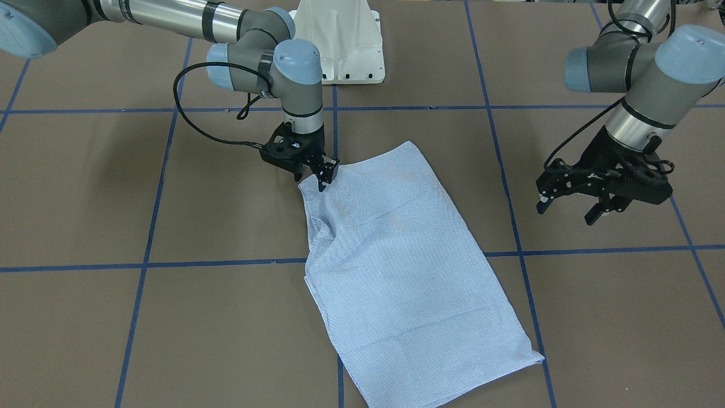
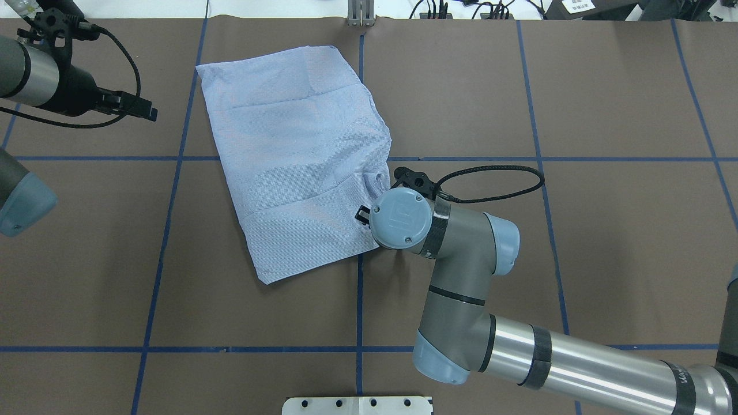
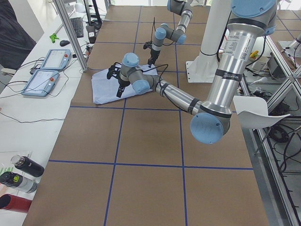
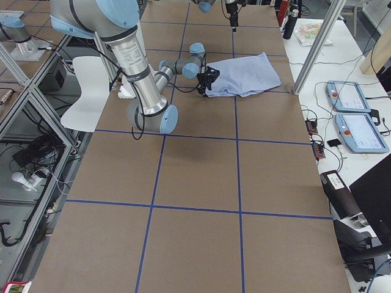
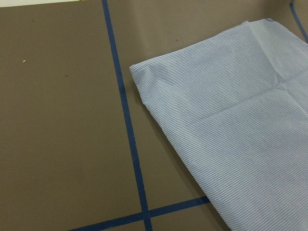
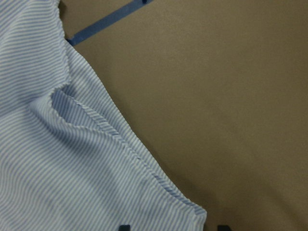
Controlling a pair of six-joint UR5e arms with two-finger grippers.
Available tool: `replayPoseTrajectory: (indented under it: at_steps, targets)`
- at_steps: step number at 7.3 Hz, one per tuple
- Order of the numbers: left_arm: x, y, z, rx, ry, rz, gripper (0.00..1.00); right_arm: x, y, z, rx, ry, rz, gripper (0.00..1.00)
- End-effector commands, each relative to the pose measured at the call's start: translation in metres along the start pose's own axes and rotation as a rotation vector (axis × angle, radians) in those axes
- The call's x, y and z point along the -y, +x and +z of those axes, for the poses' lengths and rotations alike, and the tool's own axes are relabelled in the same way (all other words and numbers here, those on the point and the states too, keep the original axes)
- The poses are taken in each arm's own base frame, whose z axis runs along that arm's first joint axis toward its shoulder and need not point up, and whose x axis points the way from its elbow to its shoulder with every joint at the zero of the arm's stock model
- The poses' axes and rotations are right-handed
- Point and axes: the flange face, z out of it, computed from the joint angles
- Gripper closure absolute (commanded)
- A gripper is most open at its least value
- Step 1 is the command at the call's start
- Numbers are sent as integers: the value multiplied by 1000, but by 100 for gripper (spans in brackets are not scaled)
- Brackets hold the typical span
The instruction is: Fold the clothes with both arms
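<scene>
Fingers on the right arm [image 1: 324, 177] straddle a corner of the folded shirt [image 1: 396, 266] lying flat on the desk [image 1: 85, 187], parted and gripping nothing — closing there may catch only one layer and peel the fold open. The left fingers [image 2: 147, 110] hang open and empty, well apart from it.

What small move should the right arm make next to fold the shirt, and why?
Probably close the right gripper. In the wrist view its jaws stand apart on either side of the near corner of the shirt, so nothing is pinched yet. The left gripper hangs open, off the cloth.
</scene>
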Motion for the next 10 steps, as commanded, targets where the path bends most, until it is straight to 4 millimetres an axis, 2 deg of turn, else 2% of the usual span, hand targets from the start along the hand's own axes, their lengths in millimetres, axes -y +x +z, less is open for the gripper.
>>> replayPoseTrajectory:
  at_steps: [1, 2, 3, 5, 6, 8, 10]
  targets:
    - [0, 0, 0, 1, -1, 2, 0, -4, 2, 5, -8, 6, -14, 34]
    - [0, 0, 0, 1, -1, 3, 0, -4, 1, 4, -8, 6, -16, 49]
    - [0, 0, 0, 1, -1, 3, 0, -4, 1, 5, -9, 8, -46, 56]
    - [0, 0, 0, 1, -1, 3, 0, -3, 2, 9, -17, 13, -44, 87]
    - [0, 0, 0, -1, -2, 3, 0, -4, 0, 10, -15, 24, -43, 100]
    - [0, 0, 0, 1, -1, 2, 0, -1, -16, -4, 7, 24, -43, 100]
    - [-1, 1, 0, -2, -2, 0, 0, 2, -17, -5, 2, 27, -42, 100]
